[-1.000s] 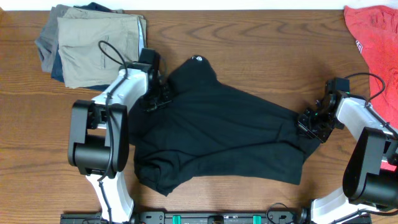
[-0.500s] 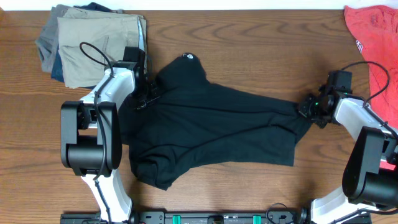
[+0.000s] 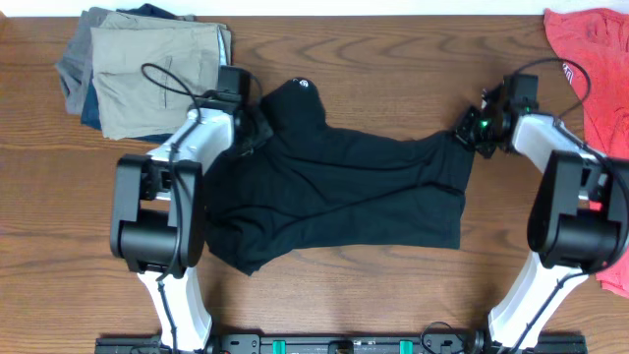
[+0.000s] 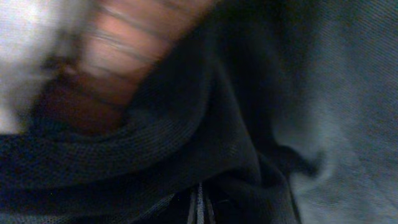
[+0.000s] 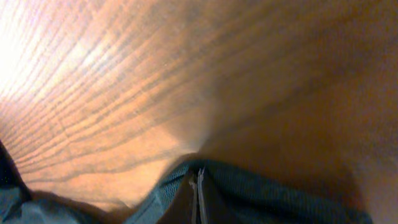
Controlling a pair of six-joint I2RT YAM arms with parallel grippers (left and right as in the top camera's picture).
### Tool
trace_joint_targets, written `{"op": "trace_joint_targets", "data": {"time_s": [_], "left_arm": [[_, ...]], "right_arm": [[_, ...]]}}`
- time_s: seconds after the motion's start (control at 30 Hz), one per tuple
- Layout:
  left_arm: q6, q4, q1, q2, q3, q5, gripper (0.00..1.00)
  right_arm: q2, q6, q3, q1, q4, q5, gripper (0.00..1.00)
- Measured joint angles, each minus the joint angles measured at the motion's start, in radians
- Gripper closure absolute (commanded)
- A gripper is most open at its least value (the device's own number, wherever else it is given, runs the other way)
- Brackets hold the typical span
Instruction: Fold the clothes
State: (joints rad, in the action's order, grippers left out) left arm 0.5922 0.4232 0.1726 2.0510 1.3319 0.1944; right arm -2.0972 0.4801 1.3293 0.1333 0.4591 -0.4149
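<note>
Black and soft, the garment lies stretched across the middle of the wooden counter. The left hand is pinched on its 10 o'clock corner, and the right hand is clamped on its 2 o'clock corner. Folded trousers sit at 10 o'clock and a red shirt at 2 o'clock.

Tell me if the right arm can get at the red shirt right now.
Probably not yet: the right gripper is shut on a corner of the black garment. The red shirt lies close, nothing between.
</note>
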Motion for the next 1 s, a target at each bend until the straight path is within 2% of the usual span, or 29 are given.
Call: {"op": "trace_joint_targets", "data": {"time_s": [0.13,0.3,0.5,0.67,0.83,0.9,1.0], "left_arm": [[0.01,-0.042,0.026,0.004,0.0,-0.013,0.85],[0.004,-0.058,0.01,0.007,0.001,-0.013,0.85],[0.002,0.074,-0.065,0.0,0.028,-0.011,0.85],[-0.021,0.182,-0.103,-0.069,0.029,-0.02,0.85],[-0.066,0.311,-0.096,-0.232,0.034,-0.019,0.73],[-0.076,0.367,-0.092,-0.292,0.039,-0.018,0.6],[-0.1,0.444,-0.09,-0.351,0.045,-0.018,0.49]], "right_arm": [[-0.046,-0.03,0.13,-0.011,0.163,0.044,0.99],[-0.08,-0.072,0.364,-0.014,0.41,0.186,0.99],[-0.08,-0.106,0.689,-0.003,0.721,0.273,0.99],[-0.077,-0.158,0.82,-0.005,0.967,0.242,0.99],[-0.075,-0.204,0.824,-0.051,1.126,0.225,0.99],[-0.074,-0.214,0.824,-0.087,1.176,0.225,0.99],[-0.074,-0.219,0.824,-0.158,1.224,0.241,0.99]]}}
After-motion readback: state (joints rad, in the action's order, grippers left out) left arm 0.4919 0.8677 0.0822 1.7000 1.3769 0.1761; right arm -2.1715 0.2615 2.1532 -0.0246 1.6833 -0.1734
